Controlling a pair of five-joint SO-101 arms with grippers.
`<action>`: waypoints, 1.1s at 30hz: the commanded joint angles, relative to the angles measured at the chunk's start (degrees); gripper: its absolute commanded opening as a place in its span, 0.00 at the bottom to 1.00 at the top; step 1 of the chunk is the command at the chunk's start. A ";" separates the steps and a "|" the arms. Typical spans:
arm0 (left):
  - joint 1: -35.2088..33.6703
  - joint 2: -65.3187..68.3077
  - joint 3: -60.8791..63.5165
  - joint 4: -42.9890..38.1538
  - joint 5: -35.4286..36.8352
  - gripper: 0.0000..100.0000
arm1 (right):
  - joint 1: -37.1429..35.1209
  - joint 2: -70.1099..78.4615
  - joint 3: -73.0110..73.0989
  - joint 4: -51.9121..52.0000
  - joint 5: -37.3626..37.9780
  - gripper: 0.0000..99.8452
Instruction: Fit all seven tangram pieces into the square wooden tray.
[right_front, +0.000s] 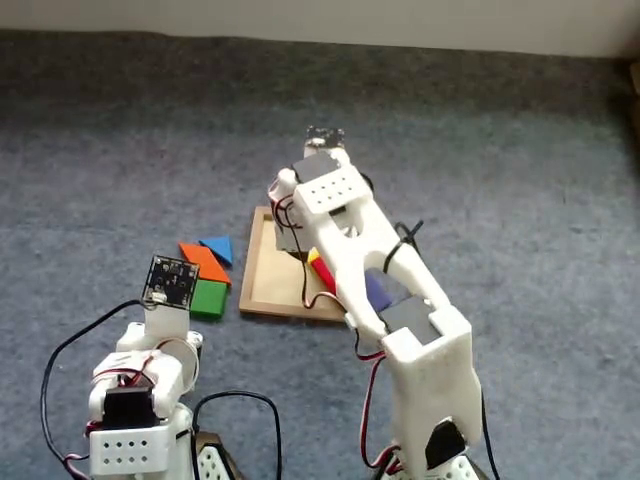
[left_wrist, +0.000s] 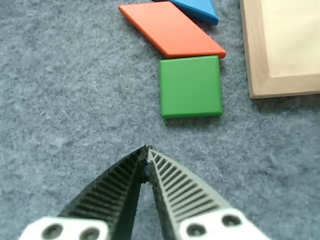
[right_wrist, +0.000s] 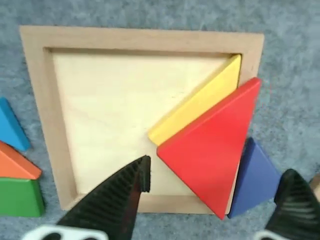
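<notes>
The square wooden tray (right_wrist: 36, 100) holds a yellow triangle (right_wrist: 200, 102) along one inner wall. A large red triangle (right_wrist: 210, 150) lies against it, its outer edge riding over the tray rim. A dark blue triangle (right_wrist: 256, 177) sits on the carpet just outside that rim. My right gripper (right_wrist: 217, 172) hangs open above the red triangle, one finger on each side and neither touching it. On the carpet beside the tray (left_wrist: 260, 65) lie a green square (left_wrist: 190, 86), an orange parallelogram (left_wrist: 171, 30) and a light blue triangle (left_wrist: 197, 7). My left gripper (left_wrist: 146, 150) is shut and empty, short of the green square.
Everything lies on grey-blue carpet. In the high view the right arm (right_front: 380, 270) stretches over the tray (right_front: 262, 280) and covers its right half. The left arm (right_front: 150, 390) stands at the near left, with loose cables beside both bases.
</notes>
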 joint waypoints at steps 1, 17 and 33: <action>-0.13 -1.19 1.10 0.44 -0.44 0.01 | -0.57 -1.45 -3.74 2.15 1.32 0.37; -0.13 -1.19 1.10 0.44 -0.44 0.01 | 10.77 -22.37 15.08 -1.36 32.18 0.06; -0.13 -1.19 1.10 0.44 -0.44 0.01 | 11.56 -24.66 36.00 -11.47 37.45 0.00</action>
